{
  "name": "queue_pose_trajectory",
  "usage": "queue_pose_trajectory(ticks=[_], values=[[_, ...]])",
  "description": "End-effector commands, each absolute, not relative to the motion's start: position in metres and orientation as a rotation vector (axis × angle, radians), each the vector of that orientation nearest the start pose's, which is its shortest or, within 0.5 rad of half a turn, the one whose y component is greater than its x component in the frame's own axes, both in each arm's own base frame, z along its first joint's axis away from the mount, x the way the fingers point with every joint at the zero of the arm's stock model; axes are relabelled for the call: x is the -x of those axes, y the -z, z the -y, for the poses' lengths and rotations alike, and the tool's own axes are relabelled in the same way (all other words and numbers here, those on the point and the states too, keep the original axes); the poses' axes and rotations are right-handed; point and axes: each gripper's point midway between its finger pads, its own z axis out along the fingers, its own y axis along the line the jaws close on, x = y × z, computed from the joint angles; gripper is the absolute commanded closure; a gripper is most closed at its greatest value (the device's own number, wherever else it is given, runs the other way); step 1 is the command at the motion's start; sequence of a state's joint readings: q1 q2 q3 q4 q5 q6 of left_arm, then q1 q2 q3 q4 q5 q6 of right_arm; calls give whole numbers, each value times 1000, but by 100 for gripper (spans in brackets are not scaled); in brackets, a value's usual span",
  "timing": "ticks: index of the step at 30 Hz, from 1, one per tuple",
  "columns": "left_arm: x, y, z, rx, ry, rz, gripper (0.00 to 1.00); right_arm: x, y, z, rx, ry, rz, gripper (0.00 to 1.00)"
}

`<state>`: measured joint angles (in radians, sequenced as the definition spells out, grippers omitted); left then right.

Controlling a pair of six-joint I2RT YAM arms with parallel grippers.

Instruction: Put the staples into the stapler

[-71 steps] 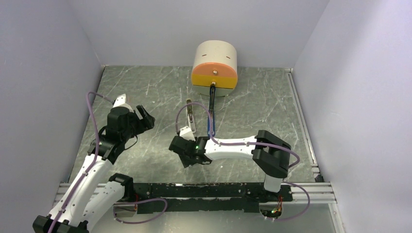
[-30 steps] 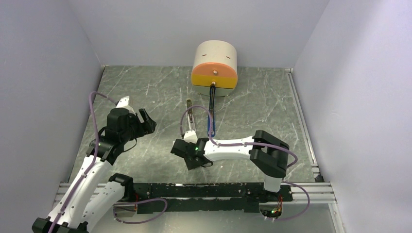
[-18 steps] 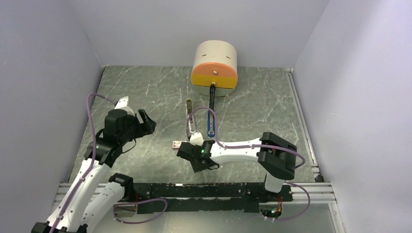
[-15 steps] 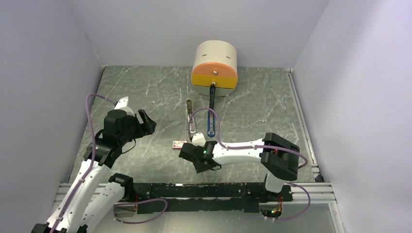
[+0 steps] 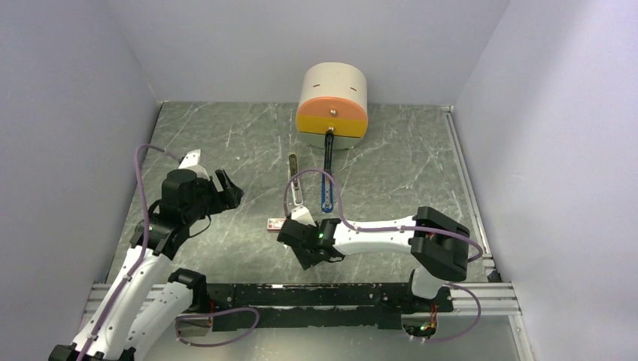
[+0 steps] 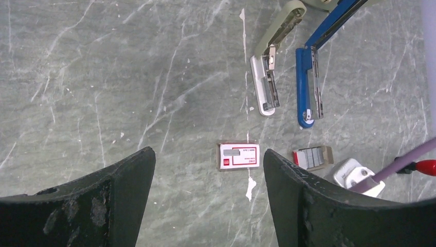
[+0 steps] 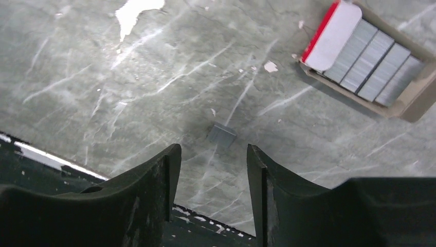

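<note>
Since neither stapler's channel seems to hold a strip, loading looks barely begun: picking up a strip, carrying it and seating it all appear to remain. On the left, the left gripper [image 5: 228, 188] hovers above the table [image 5: 226, 131] with its jaws spread wide and nothing between them. Next comes the red-and-white box [image 6: 239, 156], lying flat with its label up. Just right of it sits the tray [image 7: 411, 108] with the staples [image 7: 371, 57], four strips packed side by side beside a red-edged flap. Each strip's long axis runs across the tray, roughly in line with the staplers beyond. A small loose block [image 7: 222, 135] of staples lies on the table near the tray, not touching it. The grey stapler [image 6: 267, 85] and the blue stapler [image 6: 310, 87] lie side by side with metal channels up. Their long axes run away from the arms and their near ends point toward the tray. Which of the two is meant I cannot tell. The right gripper [image 7: 213, 150] hangs over the loose block with its jaws parted, holding nothing.
</note>
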<state>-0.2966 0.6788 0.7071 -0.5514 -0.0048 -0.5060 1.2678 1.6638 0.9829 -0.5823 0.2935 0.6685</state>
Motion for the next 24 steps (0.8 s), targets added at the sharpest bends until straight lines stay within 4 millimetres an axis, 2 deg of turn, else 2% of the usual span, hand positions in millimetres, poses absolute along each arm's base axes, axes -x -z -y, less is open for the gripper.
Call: queue_pose_trajectory(ticks=[1,4,7,13,18,24], values=[[-242,-197,97,185,486,-2109,18,-125,-31,-300,1018,-184,-2515,47],[-243,-196,98,186,489,-2108,18,-126,-33,-298,1245,-215,-2438,48],[-243,-195,96,202,481,-2109,18,-114,-32,-298,1498,-334,-2375,49],[-241,-198,96,209,490,-2095,18,-109,-28,-298,1808,-365,-2238,50],[-243,-197,91,223,450,-2103,18,-113,-19,-295,1921,-327,-2159,54],[-242,-197,89,235,446,-2096,18,-133,-17,-297,1885,-271,-2144,52]])
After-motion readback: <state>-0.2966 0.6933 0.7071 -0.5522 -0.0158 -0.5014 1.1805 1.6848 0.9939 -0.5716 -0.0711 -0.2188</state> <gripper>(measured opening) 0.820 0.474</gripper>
